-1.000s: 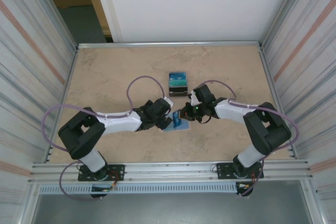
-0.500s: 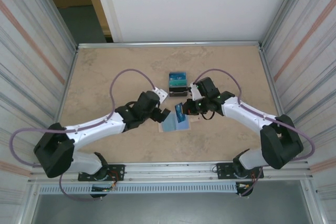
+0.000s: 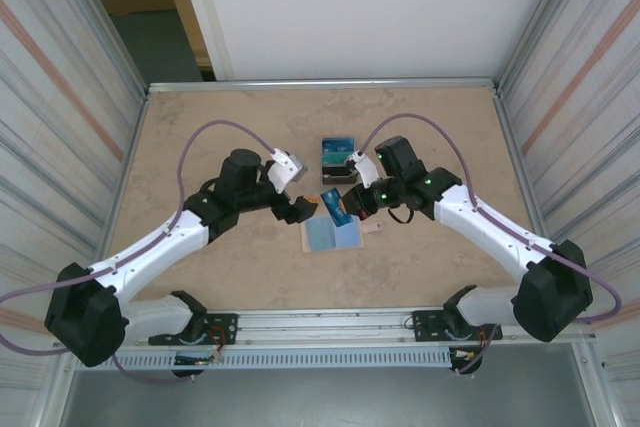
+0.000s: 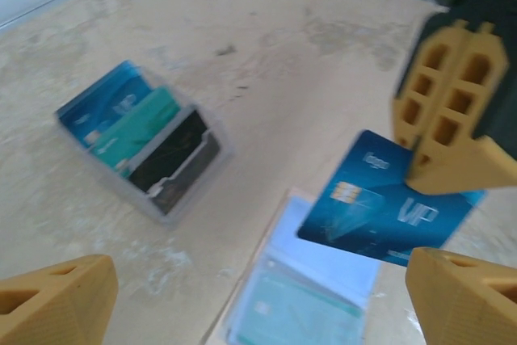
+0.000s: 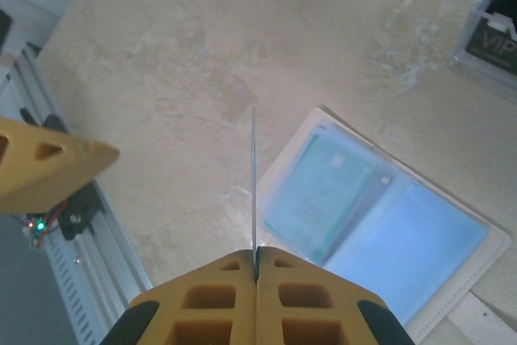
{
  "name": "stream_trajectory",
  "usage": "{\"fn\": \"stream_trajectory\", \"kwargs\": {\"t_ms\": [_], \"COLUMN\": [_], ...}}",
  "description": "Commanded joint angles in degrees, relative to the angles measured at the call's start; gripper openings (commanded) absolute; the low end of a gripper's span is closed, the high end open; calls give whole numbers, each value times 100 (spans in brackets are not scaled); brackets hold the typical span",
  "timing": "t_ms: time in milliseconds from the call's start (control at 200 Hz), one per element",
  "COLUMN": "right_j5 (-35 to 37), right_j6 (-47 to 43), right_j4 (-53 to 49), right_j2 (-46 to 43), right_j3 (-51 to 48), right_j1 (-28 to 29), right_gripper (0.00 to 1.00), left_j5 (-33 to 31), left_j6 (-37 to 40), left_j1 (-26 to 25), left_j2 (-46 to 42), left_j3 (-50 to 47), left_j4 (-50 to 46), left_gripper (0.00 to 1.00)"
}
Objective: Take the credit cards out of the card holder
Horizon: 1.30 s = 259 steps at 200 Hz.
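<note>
Extraction step, mid-cycle. Right end effector [image 3: 349, 207] is pinched on a blue card [image 3: 333, 208] and holds it in the air just above the open card holder [image 3: 322, 239], which lies flat on the surface [image 3: 200, 127]. Left end effector [image 3: 300, 210] is spread wide with nothing between the fingers, just left of the holder.

My read: this card is clear of its sleeve. Next move is to hand it over to the left end effector. The grip is at about the middle of one long edge, and the card needs lining up with the left fingers before letting go. One teal card [image 5: 323, 191] sits in a holder sleeve and looks like the next pull. The left arm probably has to pin the holder for that.

View differences:
- Left wrist shows the card face (chip, "VIP" print), the pinch at about the middle of its upper long edge, and blue, teal and dark cards in the tray.
- Right wrist gets the card edge-on as a thin line, with the holder and its teal card underneath.
- Top view gives the layout: both arms converge on the holder.
</note>
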Motion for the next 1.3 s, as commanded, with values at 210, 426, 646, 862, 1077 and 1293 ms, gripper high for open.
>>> {"fn": "stream_trajectory", "kwargs": {"t_ms": [210,426,646,862,1077,1293], "right_j5": [-681,-902,-943,-939,-1121,-956], "right_j6": [-1031,-1386,-1489,-1262,-594,565], "right_j4": [-691,-946,-1031,-858,-118,1475], "right_j2": [-197,-154,-25,-130,-592,-1175], "right_j3": [512,755,932,900,376,-523], "right_j1": [58,148,158,-7,-399,-514], "right_gripper": [0,1,3,21,61,99], "left_j5": [1963,2387,2217,1790,955,240], "left_j6": [956,1326,1807,1704,952,-557], "left_j1": [44,37,-247,-312,-312,-279], "left_j2": [447,793,946,873,355,-460], "left_j3": [630,985,1157,1044,414,-391], "left_j4": [-607,-1125,-1511,-1353,-293,1139], "left_gripper": [69,51,14,0,0,0]}}
